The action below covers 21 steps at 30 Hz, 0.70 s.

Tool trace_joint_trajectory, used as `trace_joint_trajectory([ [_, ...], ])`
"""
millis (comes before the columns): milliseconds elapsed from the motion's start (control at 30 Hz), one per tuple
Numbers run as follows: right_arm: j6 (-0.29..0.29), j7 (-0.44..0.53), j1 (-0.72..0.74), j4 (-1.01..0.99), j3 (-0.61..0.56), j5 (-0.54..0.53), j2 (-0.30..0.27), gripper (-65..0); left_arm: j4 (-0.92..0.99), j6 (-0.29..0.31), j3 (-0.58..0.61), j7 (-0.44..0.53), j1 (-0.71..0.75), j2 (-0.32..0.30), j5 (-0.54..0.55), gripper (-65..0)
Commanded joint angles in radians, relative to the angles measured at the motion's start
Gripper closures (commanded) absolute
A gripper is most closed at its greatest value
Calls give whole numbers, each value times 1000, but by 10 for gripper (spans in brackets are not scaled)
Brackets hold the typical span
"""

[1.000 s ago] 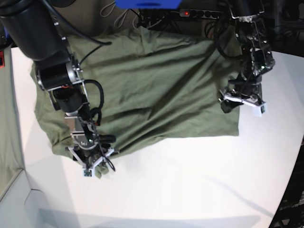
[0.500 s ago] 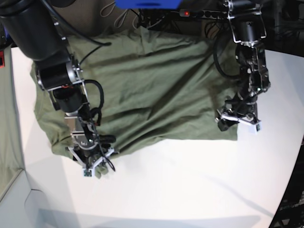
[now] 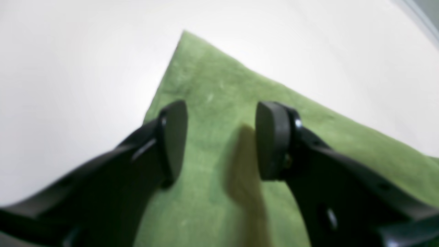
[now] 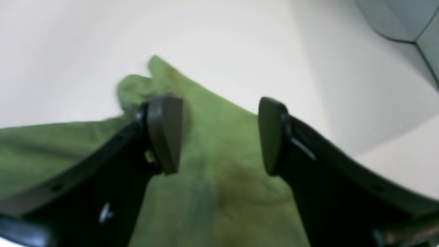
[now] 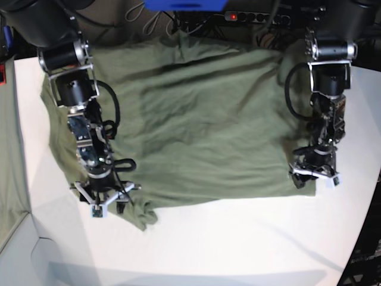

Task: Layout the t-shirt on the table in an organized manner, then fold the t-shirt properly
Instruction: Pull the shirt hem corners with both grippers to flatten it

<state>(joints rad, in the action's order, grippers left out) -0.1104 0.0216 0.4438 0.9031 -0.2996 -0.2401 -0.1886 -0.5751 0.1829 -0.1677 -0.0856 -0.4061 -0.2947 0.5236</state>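
Observation:
The olive-green t-shirt (image 5: 196, 119) lies spread over the white table (image 5: 238, 244), its lower edge uneven, with a bunched lump (image 5: 141, 217) at the lower left. At the shirt's lower right corner is my left gripper (image 5: 314, 177). In the left wrist view this gripper (image 3: 221, 137) is open, its fingers (image 3: 173, 137) apart over flat cloth just behind the pointed corner (image 3: 187, 37). My right gripper (image 5: 101, 201) is at the lower left hem. The right wrist view shows it (image 4: 219, 133) open over the cloth, a small fold (image 4: 132, 89) beyond its fingertips.
A green cloth strip (image 5: 9, 179) hangs along the left edge of the base view. Behind the table lie a power strip with a red light (image 5: 250, 16), cables and a blue object (image 5: 184, 5). The table's curved edge (image 5: 364, 235) runs at the right front.
The left arm has swung toward the table's front. The left gripper travelled down along the shirt's right side to its lower corner. The shirt's lower edge now lies nearer the front and flatter.

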Motion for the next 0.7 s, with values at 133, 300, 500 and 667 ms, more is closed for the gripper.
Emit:
trace_joint_trajectory([
  [133, -4, -53, -53, 164, 4, 2, -50, -351, 11, -52, 0, -75, -57, -44, -15, -329],
  [300, -4, -108, -136, 244, 4, 3, -91, -351, 10, -52, 0, -81, -119, -76, -15, -329],
  [500, -4, -110, -191, 250, 4, 0, -111, -351, -164, -52, -8, -164, -78, -79, -6, -329],
  [667, -4, -111, -198, 241, 6, 0, -108, -351, -506, -59, -22, -351, 111, -73, -3, -329],
])
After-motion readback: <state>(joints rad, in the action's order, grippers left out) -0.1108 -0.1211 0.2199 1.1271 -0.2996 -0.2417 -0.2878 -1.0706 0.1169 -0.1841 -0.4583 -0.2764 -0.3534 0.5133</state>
